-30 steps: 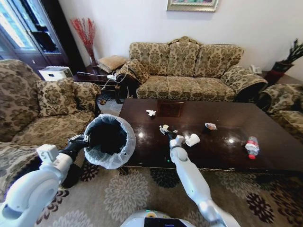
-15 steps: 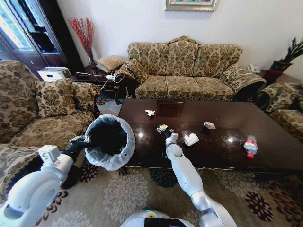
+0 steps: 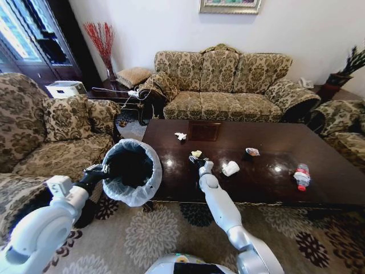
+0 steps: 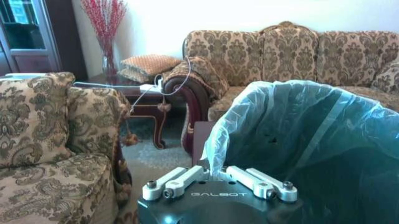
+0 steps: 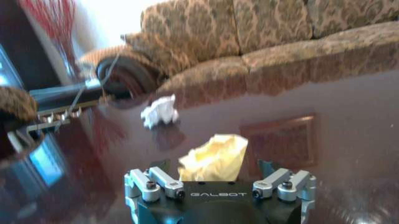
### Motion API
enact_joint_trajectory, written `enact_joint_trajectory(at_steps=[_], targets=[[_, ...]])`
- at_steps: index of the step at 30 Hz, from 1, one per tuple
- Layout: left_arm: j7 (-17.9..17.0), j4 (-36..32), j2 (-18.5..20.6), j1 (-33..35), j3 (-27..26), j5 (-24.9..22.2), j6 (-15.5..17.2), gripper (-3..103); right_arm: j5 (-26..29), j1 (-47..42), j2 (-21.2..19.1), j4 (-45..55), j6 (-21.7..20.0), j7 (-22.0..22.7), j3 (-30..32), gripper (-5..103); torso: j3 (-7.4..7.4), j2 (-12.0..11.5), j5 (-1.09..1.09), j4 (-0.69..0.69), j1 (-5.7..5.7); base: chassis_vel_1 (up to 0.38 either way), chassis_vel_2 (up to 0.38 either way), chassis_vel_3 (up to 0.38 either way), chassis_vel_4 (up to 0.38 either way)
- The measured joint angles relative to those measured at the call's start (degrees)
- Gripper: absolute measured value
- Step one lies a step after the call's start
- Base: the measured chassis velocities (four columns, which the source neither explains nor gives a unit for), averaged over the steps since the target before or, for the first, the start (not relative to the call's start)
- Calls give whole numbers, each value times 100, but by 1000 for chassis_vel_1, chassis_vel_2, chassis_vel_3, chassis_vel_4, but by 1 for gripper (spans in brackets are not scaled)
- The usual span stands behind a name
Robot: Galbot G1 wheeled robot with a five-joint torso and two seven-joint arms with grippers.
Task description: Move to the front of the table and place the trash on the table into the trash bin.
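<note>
Plastic lining, whitish and folded over the rim of the trash bin (image 3: 132, 170), was pinched shut in the left gripper (image 3: 97, 170), which held the bin up beside the near left corner of the table (image 3: 268, 180); in the left wrist view the bag's edge ran straight into the closed fingers (image 4: 177, 179). To the right of the bin, the right gripper (image 3: 198, 160) reached over the dark glossy tabletop with its jaws apart around a crumpled yellowish wad (image 5: 213, 157), the paper sitting between the open fingers (image 5: 153, 179) and not yet clamped. The step in hand appeared to be the pick-up of this wad, with nothing yet lifted. Just right of that gripper lay a white paper cup (image 3: 230, 168) on its side. Beyond the gripper a small white paper wad (image 3: 181, 136) rested near the table's square inlay (image 3: 204, 131). Farther right sat a crinkled wrapper (image 3: 252, 152), and well apart, toward the far right end, a clear bottle (image 3: 301, 176) with a red label. The next move likely called for closing on the wad, lifting it clear of the polished surface and carrying it left over the bin's open mouth.
</note>
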Motion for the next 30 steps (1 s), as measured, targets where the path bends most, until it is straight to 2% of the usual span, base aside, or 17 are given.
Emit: enact_joint_trajectory(at_steps=[2, 4, 5, 8, 9, 14, 16, 18, 19, 20, 22, 25, 26, 28, 30], targets=[[-8, 2, -10, 3, 1, 2, -16, 2, -47, 6, 2, -25, -25, -1, -1, 93, 0, 0, 0, 0, 0, 0, 0, 0, 0], [-11, 6, -22, 19, 2, 6, -34, 2, -90, 7, 4, -36, -55, -23, 0, 82, 0, 0, -1, 0, 0, 0, 0, 0, 0], [-11, 6, -22, 19, 2, 6, -34, 2, -90, 7, 4, -36, -55, -23, 0, 82, 0, 0, -1, 0, 0, 0, 0, 0, 0], [-15, 14, -21, 18, 2, 9, -34, 2, -89, -7, -11, -7, -53, -39, -2, 70, 0, 0, 0, 0, -1, 0, 0, 0, 0], [-15, 14, -21, 18, 2, 9, -34, 2, -89, -7, -11, -7, -53, -39, -2, 70, 0, 0, 0, 0, -1, 0, 0, 0, 0], [-15, 15, -26, 20, 7, 14, -34, 2, -89, -57, -58, 150, -75, -41, -14, 53, 0, 0, 0, 0, 0, 0, 0, 0, 0], [-15, 15, -26, 22, 7, 15, -34, 2, -89, -57, -62, 155, -77, -41, -14, 53, 0, 0, 0, 0, 0, 0, 0, 0, 0], [-14, 8, -23, 34, 4, 16, -34, 2, -86, -73, -72, 199, -91, -41, -13, 44, 0, 0, 0, 0, 0, 0, 0, 0, 0], [-14, 8, -23, 34, 4, 16, -34, 2, -86, -73, -72, 199, -91, -41, -13, 44, 0, 0, 0, 0, 0, 0, 0, 0, 0], [-14, 5, -1, 47, -9, 17, -34, 2, -81, -115, -91, 306, -113, -41, -12, 37, 0, 0, 0, 0, 0, 0, 0, 0, 0], [-14, 4, 20, 55, -16, 17, -34, 2, -68, -149, -105, 395, -135, -42, -13, 37, 0, 0, 0, 0, 0, 0, 0, 0, 0], [-13, 18, 113, 56, -22, 17, -34, 2, -172, -458, -234, 1066, -276, -79, -24, 25, 0, 0, 0, 0, -1, 0, 0, 0, 0], [-13, 18, 113, 56, -22, 17, -34, 2, -172, -458, -234, 1066, -276, -79, -24, 25, 0, 0, 0, 0, -1, 0, 0, 0, 0], [-14, 32, 117, 44, -9, 17, -34, 2, -311, -654, -327, 1308, -268, -103, -23, 16, 0, 0, 0, 0, -1, 0, 0, 0, 0], [-14, 33, 110, 47, 2, 18, -34, 2, -322, -800, -378, 1517, -273, -104, -23, 13, 0, 0, 0, 0, 0, 0, 0, 0, 0]])
